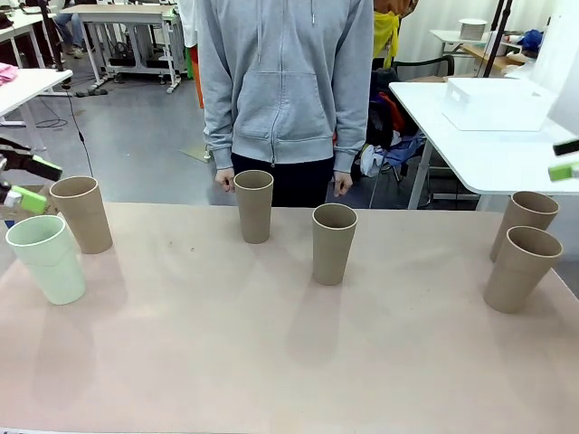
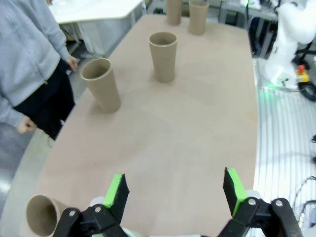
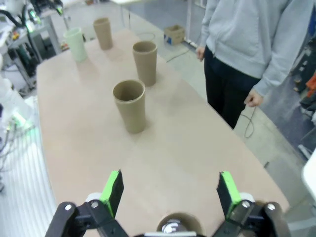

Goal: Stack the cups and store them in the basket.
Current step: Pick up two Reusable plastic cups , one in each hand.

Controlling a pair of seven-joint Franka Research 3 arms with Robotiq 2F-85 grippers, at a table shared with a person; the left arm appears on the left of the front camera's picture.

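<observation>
bare near tabletop (image 1: 271, 371), upright cups (image 1: 334, 242) nearer far edge

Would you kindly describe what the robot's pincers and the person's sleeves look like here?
Both the left pincer and right pincer are black with bright green pads and silver screws at the joints. The person wears a grey zip-up hoodie with long sleeves and ribbed cuffs.

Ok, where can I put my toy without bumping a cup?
The whole near strip of the table is bare. Also the gap between the middle cup and the right pair. It's crowded at the left, where the mint cup and a tan cup stand close.
</observation>
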